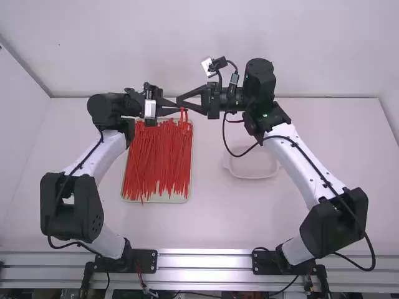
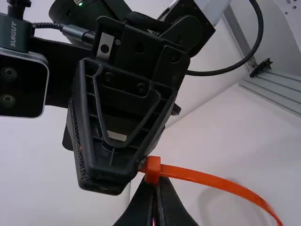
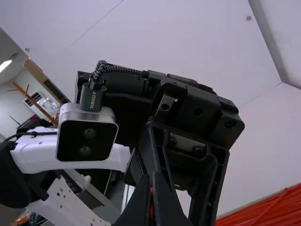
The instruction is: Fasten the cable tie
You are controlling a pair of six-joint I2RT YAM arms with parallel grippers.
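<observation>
One tie (image 2: 211,181) is pinched by the left gripper (image 1: 168,107) and, seemingly, by the right gripper (image 1: 186,99). Spare ties (image 1: 159,159) are heaped in a tray (image 1: 191,168), left of a clear tub (image 1: 252,169).

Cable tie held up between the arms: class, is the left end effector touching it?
Touching. In the left wrist view the left end effector is closed on the cable tie, whose head sits right at its tips.
</observation>
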